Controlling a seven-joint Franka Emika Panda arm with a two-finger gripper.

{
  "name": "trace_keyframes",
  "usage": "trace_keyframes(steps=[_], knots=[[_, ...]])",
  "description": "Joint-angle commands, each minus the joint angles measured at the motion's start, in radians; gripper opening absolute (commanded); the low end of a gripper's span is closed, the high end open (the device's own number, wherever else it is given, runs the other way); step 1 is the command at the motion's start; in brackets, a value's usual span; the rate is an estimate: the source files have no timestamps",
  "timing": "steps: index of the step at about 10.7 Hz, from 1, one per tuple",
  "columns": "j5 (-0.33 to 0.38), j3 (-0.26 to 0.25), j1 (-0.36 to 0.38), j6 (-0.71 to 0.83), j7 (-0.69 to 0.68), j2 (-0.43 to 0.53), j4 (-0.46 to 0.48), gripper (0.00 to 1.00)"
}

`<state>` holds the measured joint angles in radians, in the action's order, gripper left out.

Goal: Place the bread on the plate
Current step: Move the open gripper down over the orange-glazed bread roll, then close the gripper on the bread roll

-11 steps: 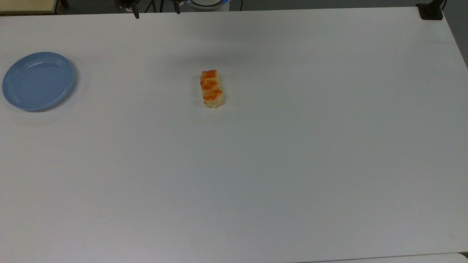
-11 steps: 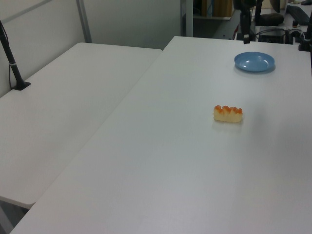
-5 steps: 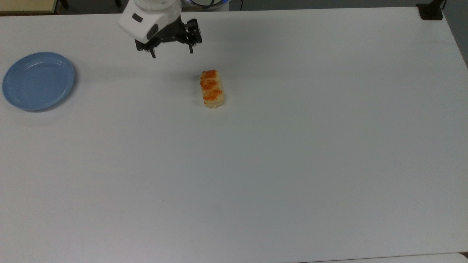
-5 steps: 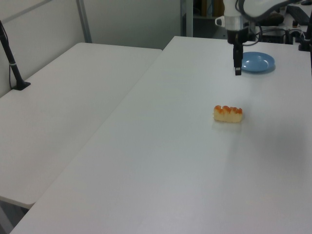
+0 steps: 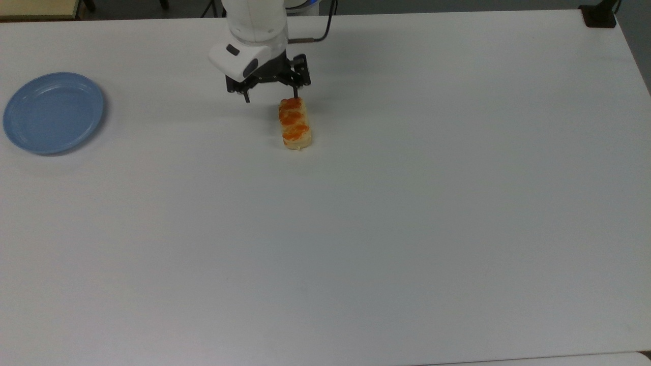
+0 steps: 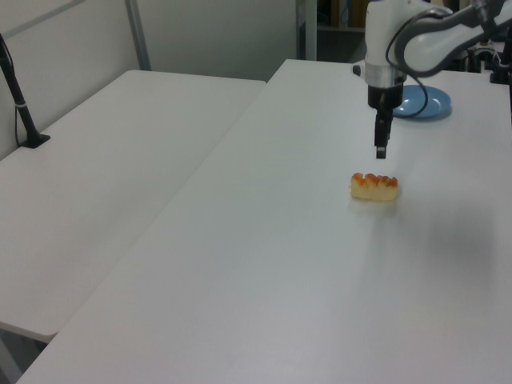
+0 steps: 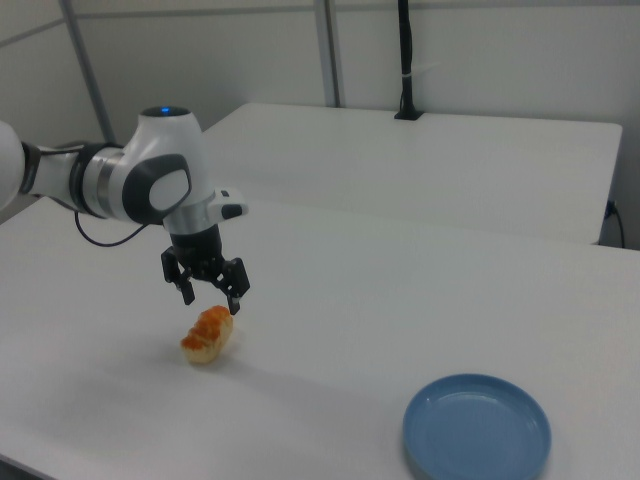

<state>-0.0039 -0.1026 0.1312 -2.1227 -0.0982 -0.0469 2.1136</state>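
Observation:
The bread (image 5: 294, 123) is a small pale roll with orange stripes, lying on the white table (image 5: 407, 203); it also appears in the left view (image 6: 374, 186) and the right view (image 7: 207, 333). My gripper (image 5: 271, 97) hangs open above the table just behind the bread's far end, one fingertip (image 5: 296, 95) right over that end, nothing between the fingers. It shows above the bread in the left view (image 6: 381, 150) and the right view (image 7: 211, 300). The light-blue plate (image 5: 53, 112) sits empty at the top view's far left, well apart from the bread (image 6: 418, 102) (image 7: 476, 427).
A second white table (image 6: 104, 184) adjoins at the left view's left, with a black post (image 6: 20, 104) clamped on it. A black clamp (image 5: 598, 15) sits at the top view's far right corner.
The arm has come in from the table's far edge and travelled toward the bread, descending. The gripper now hovers at the bread's far end. Bread and plate have not moved.

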Motion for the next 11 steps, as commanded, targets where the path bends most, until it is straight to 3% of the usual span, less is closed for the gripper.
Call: trace_keyframes(steps=[1, 4, 5, 6, 8, 9, 11], knots=[[0.012, -0.003, 0.051, -0.167, 0.147, -0.091, 0.034, 0.99], [0.012, -0.002, 0.062, -0.221, 0.176, -0.140, 0.032, 0.96], [0.013, -0.003, 0.056, -0.224, 0.167, -0.137, 0.029, 0.51], [0.015, -0.002, 0.050, -0.214, 0.167, -0.133, 0.010, 0.24], [0.015, -0.003, 0.035, -0.130, 0.164, -0.122, -0.041, 0.20], [0.019, -0.003, 0.030, -0.087, 0.161, -0.123, -0.068, 0.03], [0.047, -0.003, 0.036, -0.086, 0.164, -0.133, -0.067, 0.00]])
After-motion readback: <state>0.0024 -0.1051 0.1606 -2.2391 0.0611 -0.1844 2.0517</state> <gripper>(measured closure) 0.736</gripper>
